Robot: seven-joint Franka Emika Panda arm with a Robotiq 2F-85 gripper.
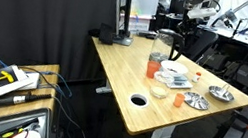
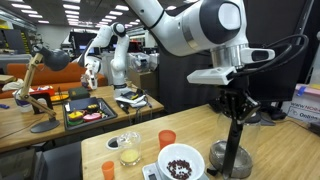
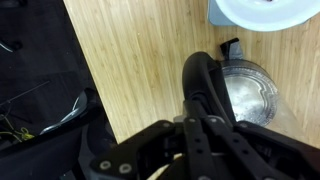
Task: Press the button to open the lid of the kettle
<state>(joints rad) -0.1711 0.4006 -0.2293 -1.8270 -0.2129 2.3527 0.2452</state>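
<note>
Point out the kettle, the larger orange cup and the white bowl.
kettle (image 3: 252, 98): wrist view, glass body.
larger orange cup (image 2: 167, 139): exterior view, side wall.
white bowl (image 2: 166, 165): exterior view, outer wall.

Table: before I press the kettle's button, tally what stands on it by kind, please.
Kettle: 1
Orange cups: 2
Clear glass cup: 1
White bowl: 1
Metal dishes: 2
Total: 7 that I can make out; a few smaller bits are too small to name.

clear kettle (image 3: 252, 92), orange cup (image 2: 167, 138), tan table (image 1: 123, 74)
</note>
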